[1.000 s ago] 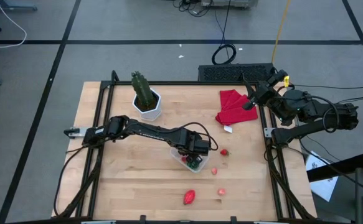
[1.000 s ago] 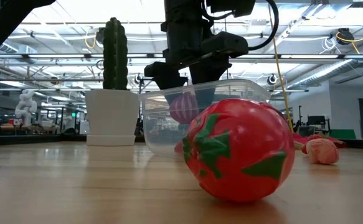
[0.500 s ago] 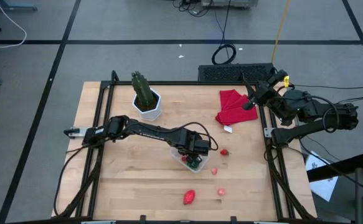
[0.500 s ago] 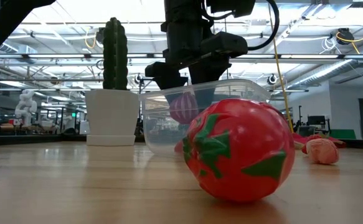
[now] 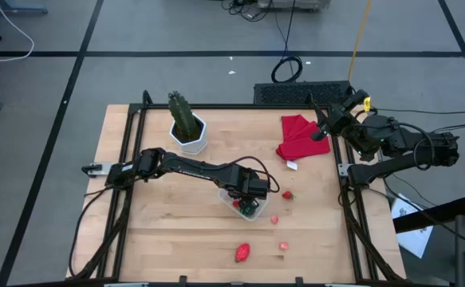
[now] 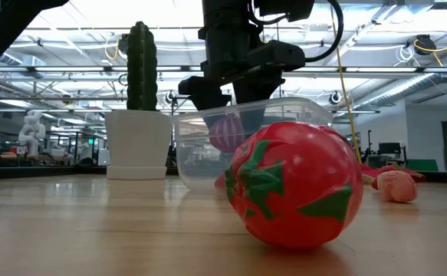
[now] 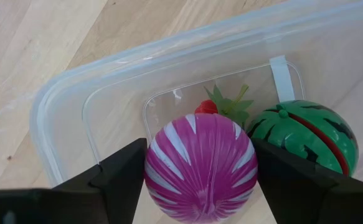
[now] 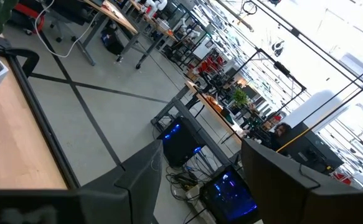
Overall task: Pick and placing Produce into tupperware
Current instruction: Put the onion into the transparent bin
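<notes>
Left wrist view is showing the left tool point(image 7: 200, 171) gripping a purple striped ball point(image 7: 200, 167) between its 2 fingers point(image 7: 116, 177), hanging just inside the clear container point(image 7: 63, 118). A small red berry with green leaves point(image 7: 215, 107) and a green striped melon point(image 7: 309, 134) are already lying in the container, the melon just beside the ball. In the high view the left tool point(image 5: 250, 190) is hovering over the container point(image 5: 230, 198) near the middle of the counter point(image 5: 152, 231).

The step in hand appears to be the drop: the ball is over the container but not yet let go. The next move is probably calling for the fingers to spread so the ball settles beside the melon, then a lift clear of the container's wall.

Other produce is waiting outside the container: a red berry point(image 5: 286, 194) just beside it, a pink one point(image 5: 274, 218) a little farther off, another pink one point(image 5: 283, 246) and a large red tomato well away toward the counter's front edge. The cactus in its white pot point(image 5: 187, 123) and the red cloth point(image 5: 302, 137) are standing well apart from the container.

The right tool point(image 8: 197, 180) is idling with its fingers spread and nothing between them, off the counter beyond the red cloth.

Compared with the earlier frames, nothing is differing: both arms, the ball and the loose pieces are sitting where they were.
</notes>
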Controlling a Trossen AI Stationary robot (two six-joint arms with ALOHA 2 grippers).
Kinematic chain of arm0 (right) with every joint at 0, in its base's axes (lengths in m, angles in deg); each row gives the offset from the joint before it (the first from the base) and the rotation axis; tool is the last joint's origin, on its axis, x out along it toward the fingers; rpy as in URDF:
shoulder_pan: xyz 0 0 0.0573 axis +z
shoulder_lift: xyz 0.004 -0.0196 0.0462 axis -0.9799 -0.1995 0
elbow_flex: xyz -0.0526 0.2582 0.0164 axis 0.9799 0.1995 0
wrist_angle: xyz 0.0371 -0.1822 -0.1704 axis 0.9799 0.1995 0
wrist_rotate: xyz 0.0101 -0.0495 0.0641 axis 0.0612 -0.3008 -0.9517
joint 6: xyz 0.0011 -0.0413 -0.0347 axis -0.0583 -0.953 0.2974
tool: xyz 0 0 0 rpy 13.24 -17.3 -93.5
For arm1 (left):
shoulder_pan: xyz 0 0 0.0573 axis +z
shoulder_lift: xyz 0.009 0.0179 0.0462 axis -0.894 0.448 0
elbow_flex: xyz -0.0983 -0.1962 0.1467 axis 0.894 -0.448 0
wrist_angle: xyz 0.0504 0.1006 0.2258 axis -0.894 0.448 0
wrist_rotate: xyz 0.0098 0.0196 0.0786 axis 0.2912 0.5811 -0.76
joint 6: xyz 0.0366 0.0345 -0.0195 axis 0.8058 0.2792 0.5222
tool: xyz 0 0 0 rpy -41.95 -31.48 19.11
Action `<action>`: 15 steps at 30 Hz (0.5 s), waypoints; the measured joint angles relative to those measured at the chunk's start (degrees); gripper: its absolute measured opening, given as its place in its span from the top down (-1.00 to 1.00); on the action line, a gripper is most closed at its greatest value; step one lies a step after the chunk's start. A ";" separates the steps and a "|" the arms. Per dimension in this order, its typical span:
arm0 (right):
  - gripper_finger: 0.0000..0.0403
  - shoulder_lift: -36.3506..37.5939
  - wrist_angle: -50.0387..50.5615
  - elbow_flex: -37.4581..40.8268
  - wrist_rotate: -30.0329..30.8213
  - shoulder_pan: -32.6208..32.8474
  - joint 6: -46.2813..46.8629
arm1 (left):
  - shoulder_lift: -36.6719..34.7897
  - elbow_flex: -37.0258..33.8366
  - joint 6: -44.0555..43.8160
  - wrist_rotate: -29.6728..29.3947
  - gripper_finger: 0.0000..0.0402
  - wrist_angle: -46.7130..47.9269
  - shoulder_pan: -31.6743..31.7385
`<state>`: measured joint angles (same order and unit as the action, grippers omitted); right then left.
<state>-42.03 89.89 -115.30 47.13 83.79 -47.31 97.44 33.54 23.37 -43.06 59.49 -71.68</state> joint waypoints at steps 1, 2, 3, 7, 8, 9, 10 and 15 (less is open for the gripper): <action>-0.04 0.00 0.00 0.00 -0.01 0.00 0.00 | 0.00 0.00 -0.01 0.00 -0.39 -0.01 0.01; -0.04 0.00 0.00 0.00 -0.01 0.02 0.00 | 0.00 0.00 0.04 0.01 -0.39 -0.01 0.00; -0.04 0.00 0.00 0.00 0.00 0.00 0.00 | 0.00 0.00 0.13 0.00 -0.39 -0.01 0.00; -0.04 -0.01 0.00 0.00 0.00 0.00 0.00 | 0.00 0.00 0.20 -0.10 -0.49 -0.09 0.02; -0.04 -0.02 0.00 0.00 0.00 0.02 0.00 | 0.00 0.00 0.17 -0.39 -0.54 -0.09 0.00; -0.04 -0.02 0.02 0.00 0.01 0.02 0.00 | 0.00 0.00 0.21 -0.57 -0.60 -0.09 0.00; -0.04 0.00 0.02 0.00 -0.01 0.00 0.00 | 0.00 0.00 0.17 -0.71 -0.65 -0.09 0.02; -0.04 -0.01 0.00 0.00 -0.01 0.00 0.00 | 0.00 0.00 -1.69 -1.07 -0.92 -0.11 0.07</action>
<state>-42.04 89.89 -115.30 47.12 83.79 -47.31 97.44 33.54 21.69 -44.13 59.38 -71.62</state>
